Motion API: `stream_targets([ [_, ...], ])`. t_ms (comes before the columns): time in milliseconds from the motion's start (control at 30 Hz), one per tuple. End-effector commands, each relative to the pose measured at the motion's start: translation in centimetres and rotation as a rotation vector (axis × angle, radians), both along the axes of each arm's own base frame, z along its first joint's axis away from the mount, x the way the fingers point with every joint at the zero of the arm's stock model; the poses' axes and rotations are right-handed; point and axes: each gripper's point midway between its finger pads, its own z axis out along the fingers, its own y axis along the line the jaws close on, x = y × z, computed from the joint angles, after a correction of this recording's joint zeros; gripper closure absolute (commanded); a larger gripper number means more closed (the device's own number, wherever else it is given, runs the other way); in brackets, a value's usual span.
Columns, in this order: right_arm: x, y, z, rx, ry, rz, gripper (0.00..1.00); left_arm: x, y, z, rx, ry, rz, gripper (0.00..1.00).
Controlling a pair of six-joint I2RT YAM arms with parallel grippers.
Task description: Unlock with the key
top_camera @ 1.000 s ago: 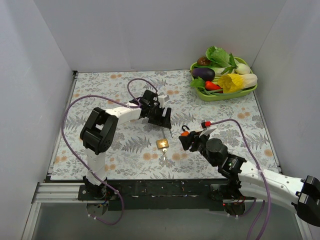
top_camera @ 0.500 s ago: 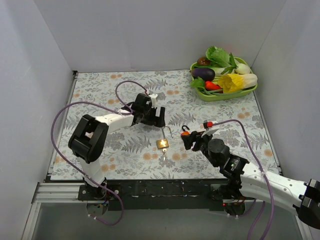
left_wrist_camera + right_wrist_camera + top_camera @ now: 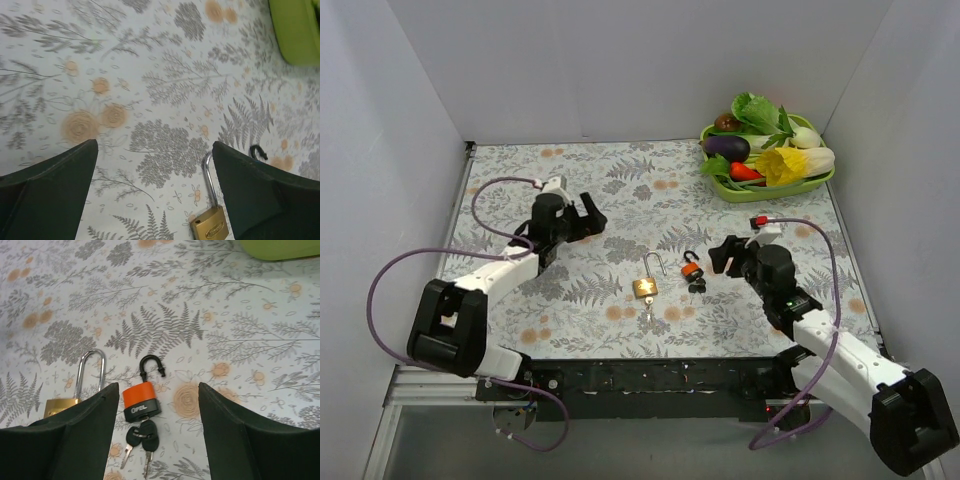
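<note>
My left gripper (image 3: 592,216) and right gripper (image 3: 722,254) both gape wide, holding nothing. The orange padlock with a black shackle (image 3: 141,399) lies just beside the brass padlock (image 3: 645,287), its black-headed keys (image 3: 141,437) apparently seated. I'd pinch 1 key head squarely and turn gently.

Orange padlock (image 3: 141,400) lying flat, black shackle open, keys (image 3: 141,437) at its base, brass padlock (image 3: 645,288) just beside

Floral table (image 3: 620,170): brass padlock (image 3: 645,287), orange padlock (image 3: 691,268) with keys (image 3: 697,286), green vegetable tray (image 3: 760,192).
</note>
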Motion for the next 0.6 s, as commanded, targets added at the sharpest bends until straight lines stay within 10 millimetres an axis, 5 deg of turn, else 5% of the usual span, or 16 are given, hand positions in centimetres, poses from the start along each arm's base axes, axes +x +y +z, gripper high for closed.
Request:
stream_targets([
  [0, 1.7, -0.7, 3.2, 0.056, -0.07, 0.062, 0.28, 1.1, 5.6, 3.3, -0.158, -0.055, 0.172, 0.02],
  [100, 2.5, -3.1, 3.7, 0.038, -0.058, 0.013, 0.29, 0.7, 9.1, 4.0, -0.101, -0.068, 0.267, 0.02],
  [367, 2.5, -6.2, 7.4, -0.046, -0.143, -0.074, 0.29, -3.0, 11.8, 14.5, -0.087, -0.296, 0.338, 0.02],
  [567, 1.5, -7.2, 9.6, -0.04, -0.225, -0.113, 0.28, -6.4, 13.5, 17.2, -0.035, -0.398, 0.368, 0.02],
])
